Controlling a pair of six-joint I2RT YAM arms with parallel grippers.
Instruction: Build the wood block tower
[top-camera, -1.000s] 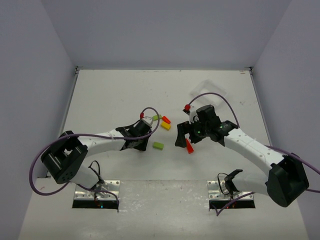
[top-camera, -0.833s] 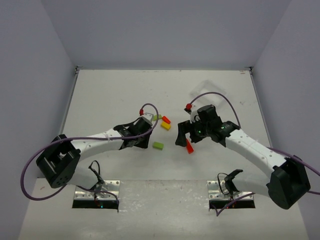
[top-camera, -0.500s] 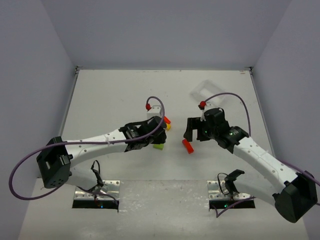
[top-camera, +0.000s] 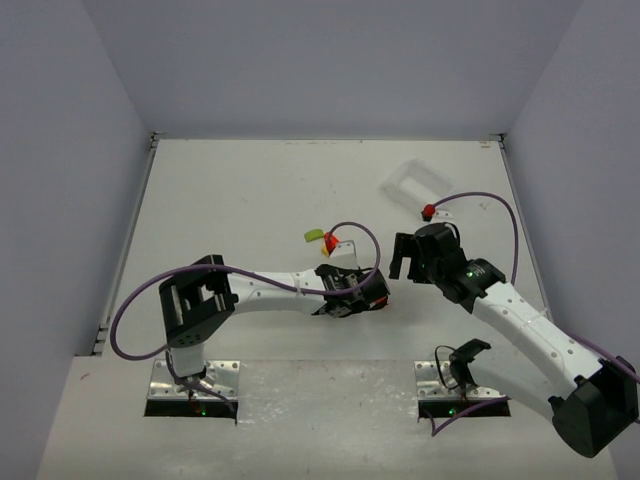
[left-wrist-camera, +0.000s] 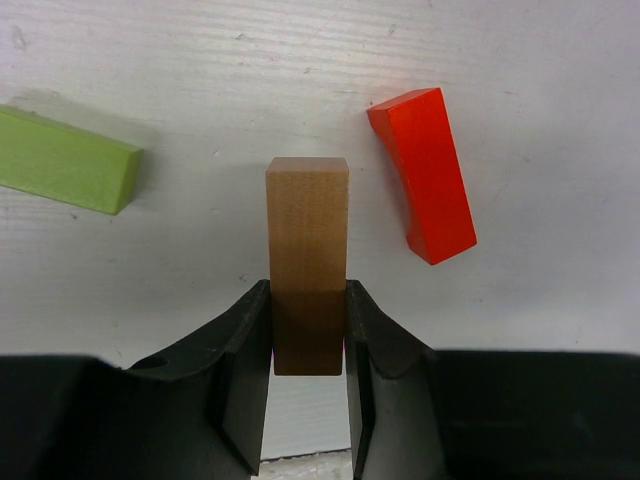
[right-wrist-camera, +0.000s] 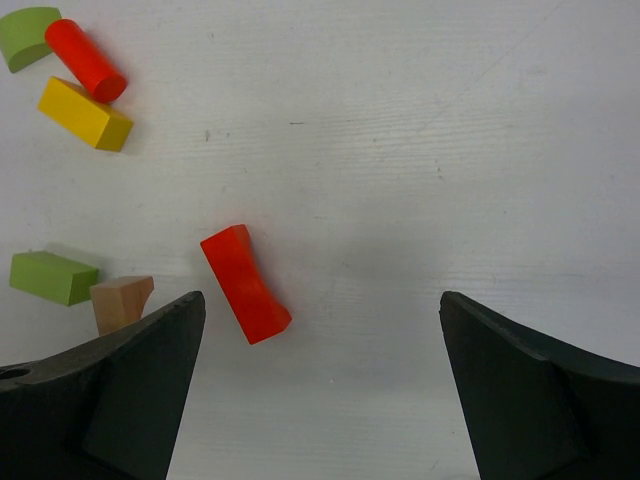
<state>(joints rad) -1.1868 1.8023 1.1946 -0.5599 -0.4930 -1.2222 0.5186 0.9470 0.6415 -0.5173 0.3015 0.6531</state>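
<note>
One grained tan block (left-wrist-camera: 307, 230) clamped in left pincer (left-wrist-camera: 308, 300), curved red block (left-wrist-camera: 423, 175) beside, right pincer (right-wrist-camera: 320, 298) spread wide

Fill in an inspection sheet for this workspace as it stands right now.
Surface: white table, faint scuff marks.
Job's things: tan block held over the table; red curved block and green block lie flat on either side of it. Yellow block, red cylinder and curved green piece are grouped farther off. No stack yet.
Clutter: white tray toward the far right of the table.
Grippers: left gripper has its fingers shut on the tan block; right gripper is open and holds nothing.
Cables: left purple cable and right purple cable loop off the arms.
Surroundings: plain grey walls on three sides.
</note>
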